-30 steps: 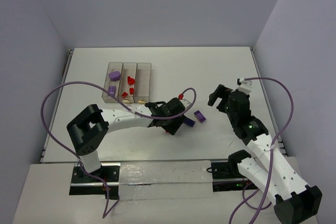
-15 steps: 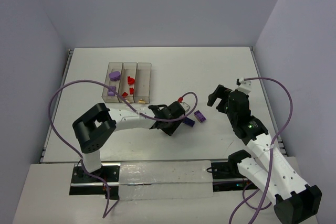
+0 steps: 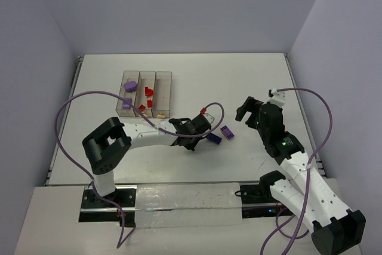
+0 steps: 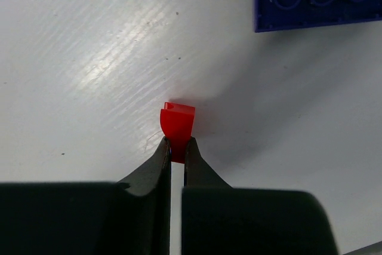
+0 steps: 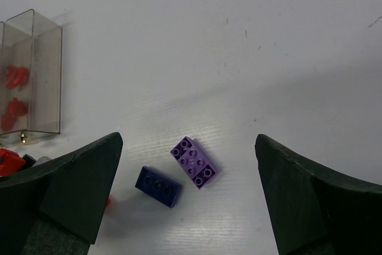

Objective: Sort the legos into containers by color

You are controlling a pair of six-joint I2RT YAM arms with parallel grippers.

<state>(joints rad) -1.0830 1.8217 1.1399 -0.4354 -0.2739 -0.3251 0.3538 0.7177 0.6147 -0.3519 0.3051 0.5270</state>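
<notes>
My left gripper point(image 4: 177, 147) is shut on a small red lego point(image 4: 178, 125) that rests on the white table. In the top view it point(image 3: 200, 138) sits low at the table's middle, just left of a dark purple brick point(image 3: 213, 138). A light purple studded brick point(image 3: 227, 132) lies a little further right. My right gripper point(image 5: 188, 147) hangs open above these two bricks point(image 5: 193, 162) point(image 5: 158, 186), holding nothing. The three joined containers point(image 3: 147, 94) stand at the back left, with purple pieces and red pieces in separate bins and the third bin empty.
The left arm's purple cable point(image 3: 71, 111) loops over the table's left side. The right arm point(image 3: 286, 147) reaches in from the near right. In the right wrist view a container's end point(image 5: 36, 70) shows at far left.
The left gripper's jaws have closed on the red lego, and the gripper has shifted slightly on the table. The right arm has not moved.
</notes>
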